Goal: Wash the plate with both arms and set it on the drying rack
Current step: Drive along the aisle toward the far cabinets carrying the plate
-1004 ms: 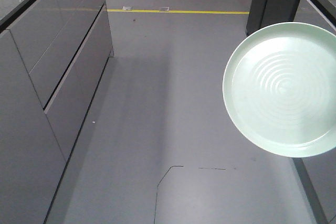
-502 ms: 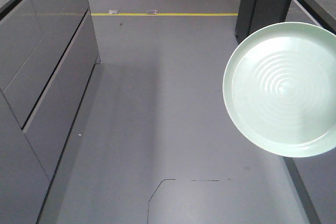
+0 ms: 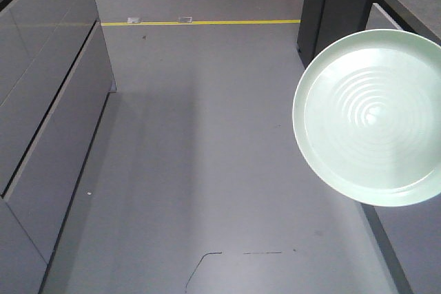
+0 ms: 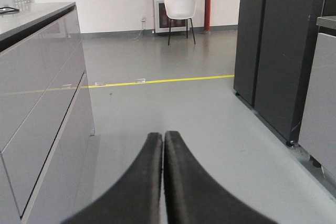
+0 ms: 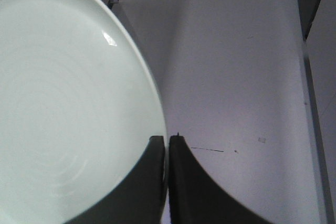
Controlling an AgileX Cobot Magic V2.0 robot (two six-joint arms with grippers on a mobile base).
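Note:
The pale mint-green plate [image 3: 372, 118] hangs in the air at the right of the front view, its ringed face turned to the camera. In the right wrist view the plate [image 5: 68, 93] fills the left half, and my right gripper [image 5: 167, 141] is shut on its rim, one finger on each side. My left gripper [image 4: 163, 136] is shut with nothing between its fingers, held above the floor. Neither arm shows in the front view. The drying rack is out of view.
Grey drawer cabinets [image 3: 41, 101] run along the left and a dark tall cabinet [image 4: 278, 45] with a counter stands on the right. A yellow floor line [image 3: 207, 23] crosses the aisle ahead. A white chair [image 4: 179, 10] stands far back.
The floor, yellow line and left cabinets have shifted leftward and down in the front view, so the base is moving. The plate keeps its place in the view.

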